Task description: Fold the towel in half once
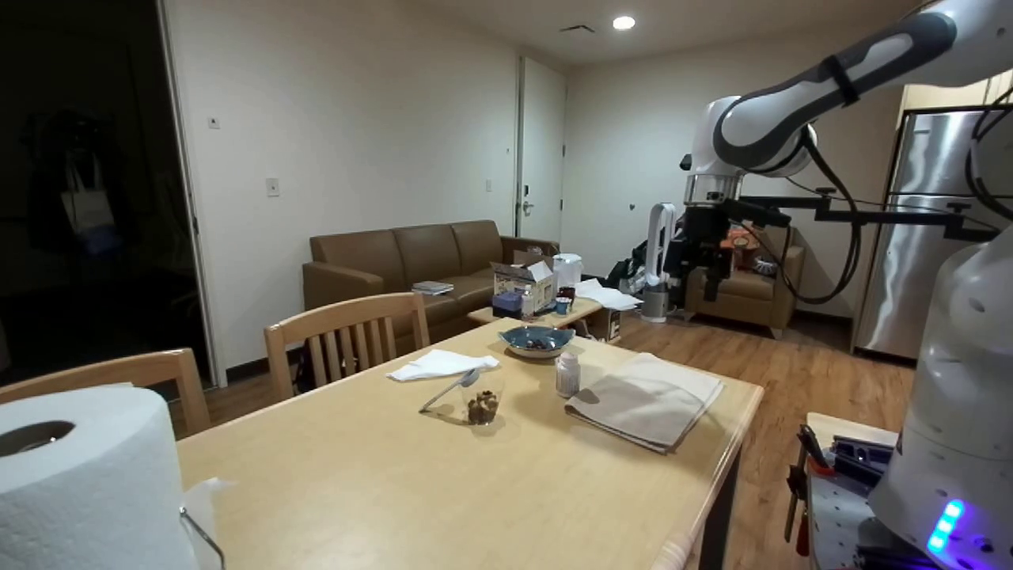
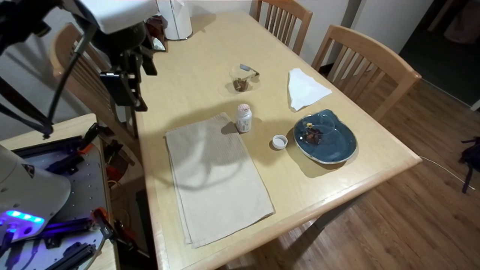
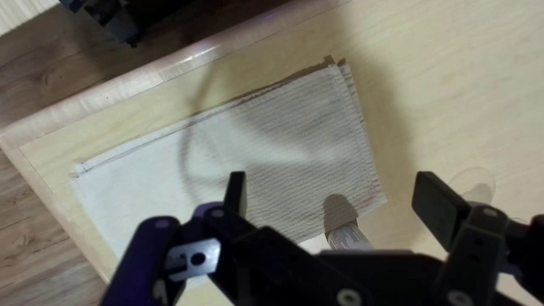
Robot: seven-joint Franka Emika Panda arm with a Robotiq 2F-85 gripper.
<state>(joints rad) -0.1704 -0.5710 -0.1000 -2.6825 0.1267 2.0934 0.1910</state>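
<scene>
Hanging tips-down above the table (image 1: pixel 380 491), well apart from its surface, the gripper (image 3: pixel 331 195) is carried by a bent arm (image 1: pixel 791 115), whose forearm is seen in an exterior view to slope from the upper right to an upright wrist. The gripper is spread wide and unloaded, as is shown in the wrist view. The towel (image 2: pixel 219 180) is laid flat near one corner of the table, layered edges being visible along a long side, and is crossed by curved shadows. In the wrist view the towel's lower part is covered by the gripper, as is much of the white bottle (image 2: pixel 244 120) (placed just beside a towel corner in both exterior views). The arm is cut off at an upper corner of each exterior view, and a paper roll (image 1: pixel 87 483) is cropped at the left edge of an exterior view. The dark pieces within the blue dish (image 2: pixel 339 144) cannot be identified. Fine print is borne by the bottle's label (image 3: pixel 348 238) but is too small to be read; printing on a background carton (image 1: pixel 514 281) is likewise illegible.
</scene>
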